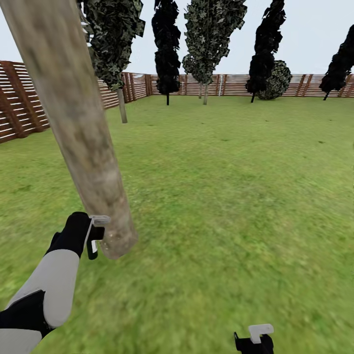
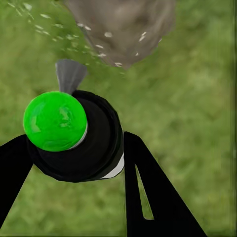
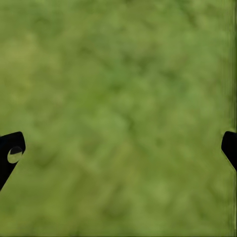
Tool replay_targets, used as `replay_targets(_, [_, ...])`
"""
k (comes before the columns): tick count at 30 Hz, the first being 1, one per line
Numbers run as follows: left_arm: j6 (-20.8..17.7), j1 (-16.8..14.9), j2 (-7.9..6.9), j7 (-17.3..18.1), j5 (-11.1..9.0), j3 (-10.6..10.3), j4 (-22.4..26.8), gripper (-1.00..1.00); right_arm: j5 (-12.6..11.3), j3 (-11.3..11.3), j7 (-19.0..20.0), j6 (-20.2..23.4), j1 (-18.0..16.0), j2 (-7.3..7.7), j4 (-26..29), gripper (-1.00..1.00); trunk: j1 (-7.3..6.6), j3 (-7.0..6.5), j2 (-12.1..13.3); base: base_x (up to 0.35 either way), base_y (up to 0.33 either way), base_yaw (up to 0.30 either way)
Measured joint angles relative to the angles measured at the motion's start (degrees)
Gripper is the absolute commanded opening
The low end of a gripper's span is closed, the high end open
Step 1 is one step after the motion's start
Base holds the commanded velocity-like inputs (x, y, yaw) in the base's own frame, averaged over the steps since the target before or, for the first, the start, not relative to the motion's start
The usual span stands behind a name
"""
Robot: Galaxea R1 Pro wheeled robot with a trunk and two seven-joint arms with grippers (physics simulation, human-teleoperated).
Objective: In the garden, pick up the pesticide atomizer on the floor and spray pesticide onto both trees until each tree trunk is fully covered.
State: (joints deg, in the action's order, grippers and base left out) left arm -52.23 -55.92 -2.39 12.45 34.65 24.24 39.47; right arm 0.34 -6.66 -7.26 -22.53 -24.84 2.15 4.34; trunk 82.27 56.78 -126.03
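Left gripper (image 2: 74, 163) was clamped on the pesticide atomizer (image 2: 81, 140), low at the near left beside the tree trunk (image 1: 78, 128). Right gripper (image 3: 118, 148) hung wide open, empty over grass. That small, rigid bottle looked light and slick, best gripped round its body; whitish pesticide (image 2: 106, 34) specks dotted the trunk's base.

Green lawn (image 1: 236, 196), grey-brown tree trunk (image 1: 83, 137) rising from it, leaning
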Motion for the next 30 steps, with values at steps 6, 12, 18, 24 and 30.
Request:
replay_targets(6, [0.25,0.39,-0.79,-0.07,0.01,-0.01,-0.35,-1.0,0.02,0.01,0.01,0.0,-0.01,-0.14,-0.02,1.0,-0.01,0.0,0.0,0.065,-0.261,0.242])
replay_targets(12, [0.62,2.44,-0.38,-0.2,-0.01,-0.05,-0.6,-1.0,0.01,0.02,0.03,0.02,0.0,-0.14,0.0,1.0,0.0,0.01,0.0,0.116,-0.092,0.277])
replay_targets(18, [0.67,3.4,-0.22,-0.54,0.05,0.02,-0.59,-1.0,-0.01,0.01,0.02,0.02,0.0,-0.14,0.0,1.0,0.0,0.0,0.0,0.015,-0.035,0.2])
replay_targets(24, [0.79,3.41,-0.11,-0.81,0.03,-0.04,-0.62,-1.0,0.05,0.01,0.0,0.0,0.0,-0.04,0.0,1.0,0.0,0.0,0.0,0.046,-0.252,0.005])
replay_targets(30, [0.79,3.41,-0.11,-0.88,0.02,0.04,-0.62,-1.0,0.03,0.0,0.0,0.0,0.0,-0.13,0.0,1.0,0.0,0.0,0.0,0.0,-0.275,0.0])
